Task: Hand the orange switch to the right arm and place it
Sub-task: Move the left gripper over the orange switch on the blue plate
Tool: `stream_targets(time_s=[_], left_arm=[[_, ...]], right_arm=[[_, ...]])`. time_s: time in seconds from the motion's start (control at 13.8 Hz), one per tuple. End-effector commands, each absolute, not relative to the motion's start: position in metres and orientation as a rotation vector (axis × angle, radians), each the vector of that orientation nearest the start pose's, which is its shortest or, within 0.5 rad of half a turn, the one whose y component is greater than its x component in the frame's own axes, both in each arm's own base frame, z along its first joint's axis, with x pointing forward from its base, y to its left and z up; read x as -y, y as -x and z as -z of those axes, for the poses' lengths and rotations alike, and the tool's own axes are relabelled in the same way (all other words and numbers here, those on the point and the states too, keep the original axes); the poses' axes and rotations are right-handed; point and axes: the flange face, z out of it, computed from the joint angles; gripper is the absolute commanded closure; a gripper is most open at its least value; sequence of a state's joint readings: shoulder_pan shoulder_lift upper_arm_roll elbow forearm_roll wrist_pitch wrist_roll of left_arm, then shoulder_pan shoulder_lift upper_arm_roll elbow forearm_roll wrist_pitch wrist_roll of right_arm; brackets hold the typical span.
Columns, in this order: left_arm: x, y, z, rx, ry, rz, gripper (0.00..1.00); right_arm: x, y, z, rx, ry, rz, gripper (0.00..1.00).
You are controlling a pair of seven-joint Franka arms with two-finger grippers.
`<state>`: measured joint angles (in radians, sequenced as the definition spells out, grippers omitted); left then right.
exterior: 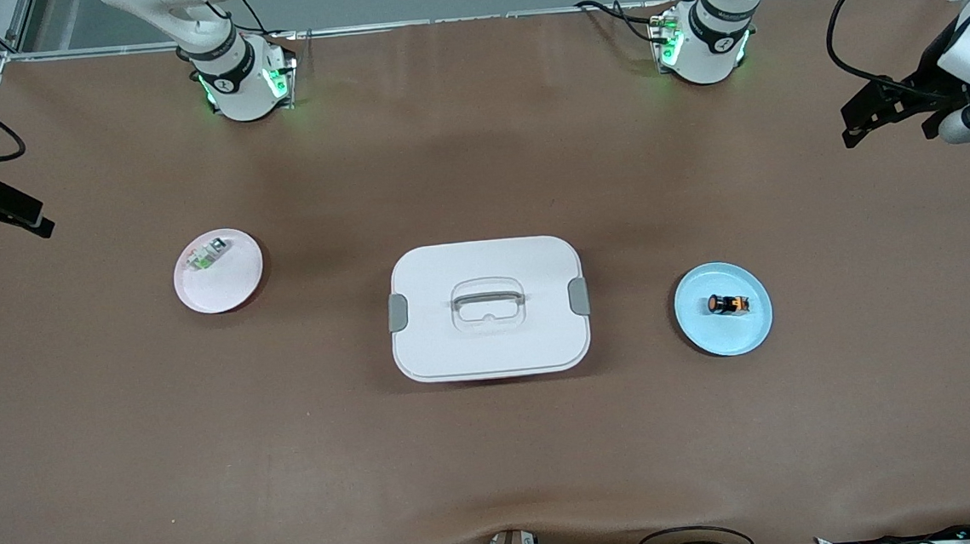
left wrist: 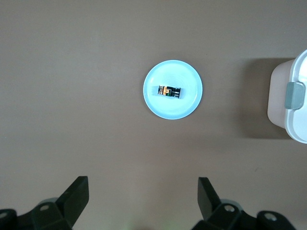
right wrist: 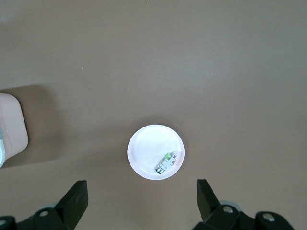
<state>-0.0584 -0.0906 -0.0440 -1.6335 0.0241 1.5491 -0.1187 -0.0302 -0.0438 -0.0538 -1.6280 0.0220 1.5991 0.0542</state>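
Note:
The orange switch [exterior: 727, 304], a small black cylinder with orange marks, lies on its side on a light blue plate [exterior: 711, 337] toward the left arm's end of the table. The left wrist view shows the switch [left wrist: 170, 91] on that plate [left wrist: 184, 72] well clear of my left gripper [left wrist: 143, 184], which is open and empty. That left gripper [exterior: 854, 122] hangs high over the table's edge at its own end. My right gripper [exterior: 29, 220] hangs over the table's edge at the right arm's end, and its wrist view shows it [right wrist: 142, 187] open and empty.
A white lidded box [exterior: 488, 308] with grey clips sits mid-table between the plates. A pale pink plate [exterior: 226, 290] toward the right arm's end holds a clear-and-green part [exterior: 205, 254]. Bare brown table surrounds them. Cables run along the edge nearest the front camera.

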Motion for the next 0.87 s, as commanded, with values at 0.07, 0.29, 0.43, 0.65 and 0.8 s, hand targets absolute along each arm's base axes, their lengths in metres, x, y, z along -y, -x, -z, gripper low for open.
stream_targets(time_s=[0.07, 0.29, 0.43, 0.65, 0.8], left_arm=[[0.047, -0.526, -0.641, 0.042, 3.117, -0.008, 0.00], [0.035, -0.539, -0.623, 0.053, 3.123, -0.050, 0.00], [0.029, -0.550, -0.604, 0.069, 3.113, -0.090, 0.00], [0.031, -0.566, -0.548, 0.089, 3.108, -0.159, 0.00], [0.029, -0.570, -0.504, 0.090, 3.113, -0.110, 0.00]], right_arm=[[0.040, -0.535, -0.628, -0.230, 3.119, 0.041, 0.00], [0.039, -0.535, -0.628, -0.228, 3.117, 0.043, 0.00], [0.039, -0.535, -0.628, -0.228, 3.117, 0.041, 0.00], [0.037, -0.536, -0.629, -0.221, 3.118, 0.048, 0.00], [0.028, -0.536, -0.630, -0.194, 3.120, 0.052, 0.00]])
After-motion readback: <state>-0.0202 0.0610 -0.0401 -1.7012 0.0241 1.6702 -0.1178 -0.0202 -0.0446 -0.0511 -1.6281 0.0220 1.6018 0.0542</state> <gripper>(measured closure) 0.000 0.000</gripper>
